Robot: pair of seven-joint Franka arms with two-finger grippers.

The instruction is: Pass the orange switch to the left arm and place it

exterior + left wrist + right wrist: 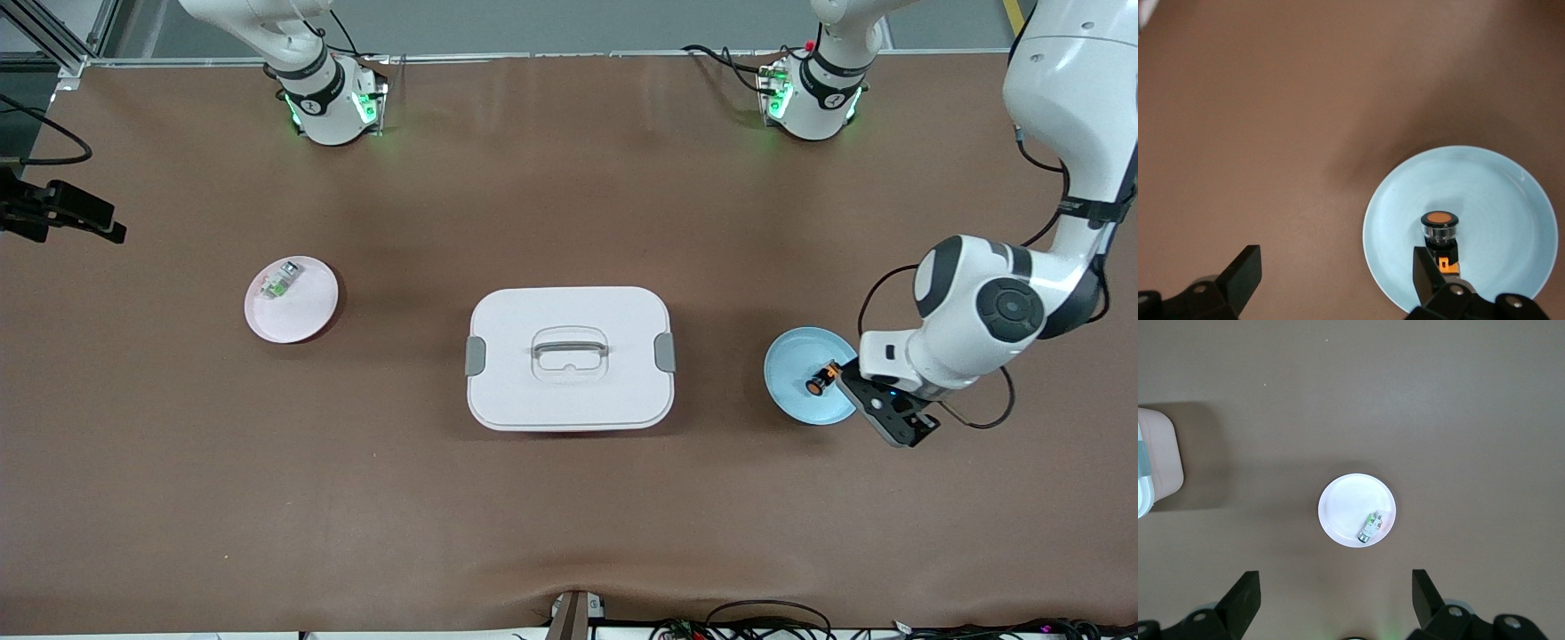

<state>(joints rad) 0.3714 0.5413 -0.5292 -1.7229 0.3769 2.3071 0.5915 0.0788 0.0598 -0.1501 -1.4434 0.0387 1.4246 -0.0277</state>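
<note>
The orange switch point(819, 383) lies on its side on a pale blue plate point(794, 366) toward the left arm's end of the table. It also shows in the left wrist view point(1440, 230), on that plate point(1485, 193). My left gripper point(876, 404) point(1338, 277) hangs low and open at the plate's edge; one finger point(1430, 273) is over the plate just beside the switch, the other is over bare table. My right gripper point(1336, 597) is open and empty, high over the table near a pink plate point(1345, 497); it shows at the left edge of the front view. The white box point(569, 357) stands at mid-table.
The pink plate point(298, 311) toward the right arm's end holds a small green-and-white component point(282, 281) point(1371, 526). A corner of the box point(1158, 460) shows in the right wrist view. My black right gripper point(62, 213) juts in at the table's edge.
</note>
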